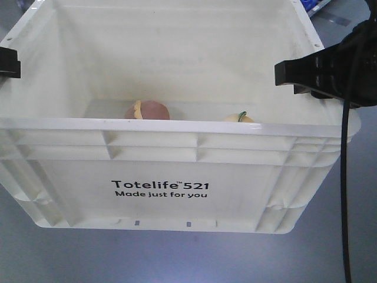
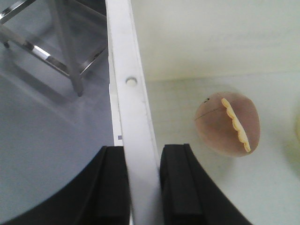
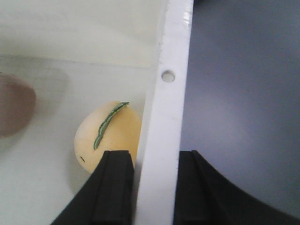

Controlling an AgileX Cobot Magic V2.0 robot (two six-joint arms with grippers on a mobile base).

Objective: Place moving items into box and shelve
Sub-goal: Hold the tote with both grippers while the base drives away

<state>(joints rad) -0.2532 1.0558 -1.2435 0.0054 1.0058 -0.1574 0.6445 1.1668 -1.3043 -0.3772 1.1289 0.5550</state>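
The white box (image 1: 159, 150), printed "Totelife 521", fills the front view. Inside on its floor lie the moving items: a pinkish-brown toy with a yellow rim (image 1: 148, 110) (image 2: 228, 124) and a pale yellow fruit toy with a green leaf (image 1: 238, 118) (image 3: 107, 133). My left gripper (image 1: 7, 62) (image 2: 143, 150) is shut on the box's left rim (image 2: 133, 112), one finger inside the wall and one outside. On the opposite side my right gripper (image 1: 294, 73) (image 3: 154, 157) is shut on the right rim (image 3: 166, 103) in the same way. The yellow toy lies below the right gripper's inner finger (image 3: 117, 183).
A grey surface (image 1: 330, 247) lies under and around the box, with a shadow beneath it. A shiny metal frame (image 2: 70, 51) stands outside the box's left wall. A black cable (image 1: 347, 177) hangs from the right arm. Something blue (image 1: 318, 6) shows at the far right.
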